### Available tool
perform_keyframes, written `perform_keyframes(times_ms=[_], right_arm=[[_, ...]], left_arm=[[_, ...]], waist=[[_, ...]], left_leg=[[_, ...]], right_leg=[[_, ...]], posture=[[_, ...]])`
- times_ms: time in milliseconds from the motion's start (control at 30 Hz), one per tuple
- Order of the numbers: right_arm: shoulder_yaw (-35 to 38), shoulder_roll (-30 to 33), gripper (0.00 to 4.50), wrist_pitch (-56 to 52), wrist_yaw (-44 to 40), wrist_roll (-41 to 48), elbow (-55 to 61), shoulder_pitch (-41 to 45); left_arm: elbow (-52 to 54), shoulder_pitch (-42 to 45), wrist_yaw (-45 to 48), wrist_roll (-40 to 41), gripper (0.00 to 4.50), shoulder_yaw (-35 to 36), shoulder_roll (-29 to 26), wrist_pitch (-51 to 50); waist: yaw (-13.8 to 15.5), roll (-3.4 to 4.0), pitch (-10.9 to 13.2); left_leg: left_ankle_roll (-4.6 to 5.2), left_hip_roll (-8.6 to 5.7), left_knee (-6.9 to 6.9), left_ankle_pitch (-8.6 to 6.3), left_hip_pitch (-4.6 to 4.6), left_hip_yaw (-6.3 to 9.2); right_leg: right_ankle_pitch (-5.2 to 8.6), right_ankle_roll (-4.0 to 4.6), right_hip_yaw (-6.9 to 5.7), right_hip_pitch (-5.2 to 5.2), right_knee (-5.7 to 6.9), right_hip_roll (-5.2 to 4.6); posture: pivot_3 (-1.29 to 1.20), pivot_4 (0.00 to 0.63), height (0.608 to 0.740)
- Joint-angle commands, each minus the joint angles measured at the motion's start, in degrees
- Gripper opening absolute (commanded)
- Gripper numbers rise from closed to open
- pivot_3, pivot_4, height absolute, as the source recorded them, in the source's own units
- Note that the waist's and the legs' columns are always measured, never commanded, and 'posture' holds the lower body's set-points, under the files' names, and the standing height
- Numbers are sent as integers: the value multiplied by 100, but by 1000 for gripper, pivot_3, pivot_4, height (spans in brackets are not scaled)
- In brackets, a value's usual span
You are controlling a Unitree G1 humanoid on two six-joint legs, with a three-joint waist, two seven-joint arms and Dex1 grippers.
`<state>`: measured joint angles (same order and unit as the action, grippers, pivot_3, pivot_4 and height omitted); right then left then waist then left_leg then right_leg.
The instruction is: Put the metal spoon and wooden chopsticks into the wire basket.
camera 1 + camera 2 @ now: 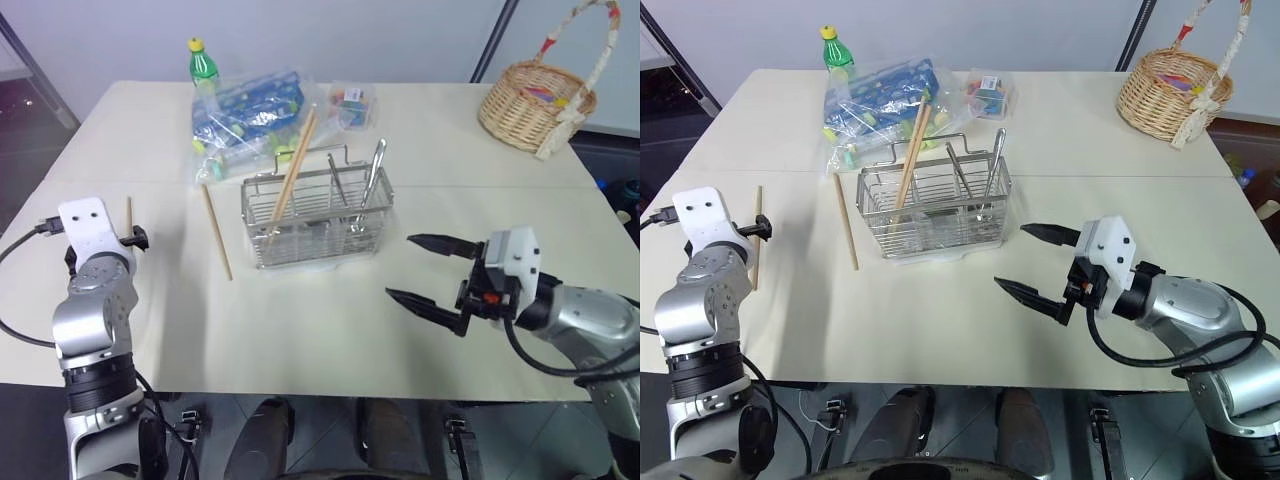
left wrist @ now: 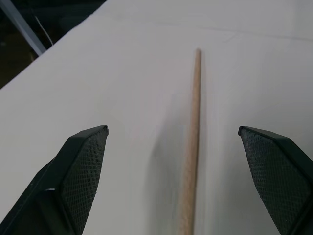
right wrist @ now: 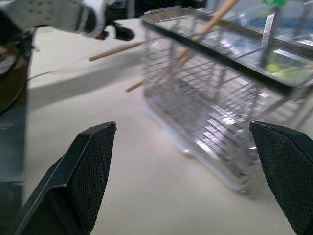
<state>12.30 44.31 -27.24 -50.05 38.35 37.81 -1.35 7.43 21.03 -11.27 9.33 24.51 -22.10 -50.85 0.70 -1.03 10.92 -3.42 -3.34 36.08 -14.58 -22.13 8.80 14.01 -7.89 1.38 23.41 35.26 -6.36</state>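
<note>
On the table's (image 1: 300,340) left side, at about nine o'clock from the wire basket (image 1: 318,215), the left gripper (image 2: 186,161) hangs low over a loose wooden chopstick (image 2: 192,142) with its two black fingers spread as wide as they go and nothing between them. Seen from the left wrist, that stick runs straight up the gap between the fingers, nearer the right-hand pad, touching neither. A second loose chopstick (image 1: 217,232) lies flat just beside the basket's left end, at roughly eight o'clock from it and well apart from the left gripper. Inside the basket two chopsticks (image 1: 293,172) already lean toward one o'clock, and the metal spoon (image 1: 372,175) stands upright near the right end with another metal utensil beside it. So the spoon's part looks done, and the step in hand appears to be gathering the remaining sticks, starting with the one under the left gripper. That likely calls for lowering the fingers to the tabletop on either side of the stick and closing squarely, since so thin a stick could roll or slip out. The right gripper (image 1: 435,280) hovers at about five o'clock from the basket, fully open and empty, fingers aimed toward it.
</note>
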Motion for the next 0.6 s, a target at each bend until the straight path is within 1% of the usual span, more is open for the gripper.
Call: perform_keyframes(times_ms=[33, 233, 433, 600], right_arm=[[231, 115, 4467, 113, -116, 116, 310, -121], [251, 92, 4467, 88, 36, 136, 347, -40], [351, 143, 4467, -61, 214, 384, 502, 131], [324, 44, 4467, -140, 471, 515, 528, 287]], left_arm=[[-233, 80, 127, -58, 4500, 211, -229, 128], [-606, 133, 413, -20, 4500, 110, -337, 90], [-822, 309, 461, -88, 4500, -26, -387, -177], [-910, 366, 456, -126, 4500, -43, -385, -300]], waist=[[-13, 0, 0], [-10, -1, -1], [-4, -2, -1], [-12, -3, -2]], left_leg=[[0, 0, 0, 0, 0, 0], [0, 1, 3, 0, 3, 0], [0, 0, 4, 0, 3, 0], [0, 0, 4, 0, 5, 0]], right_leg=[[0, 0, 0, 0, 0, 0], [-1, 1, 0, 0, 7, 0], [-1, 1, 0, 0, 7, 0], [-1, 2, 0, 1, 11, 0]], posture=[[0, 150, 740], [0, 150, 740], [0, 150, 740], [0, 150, 740]])
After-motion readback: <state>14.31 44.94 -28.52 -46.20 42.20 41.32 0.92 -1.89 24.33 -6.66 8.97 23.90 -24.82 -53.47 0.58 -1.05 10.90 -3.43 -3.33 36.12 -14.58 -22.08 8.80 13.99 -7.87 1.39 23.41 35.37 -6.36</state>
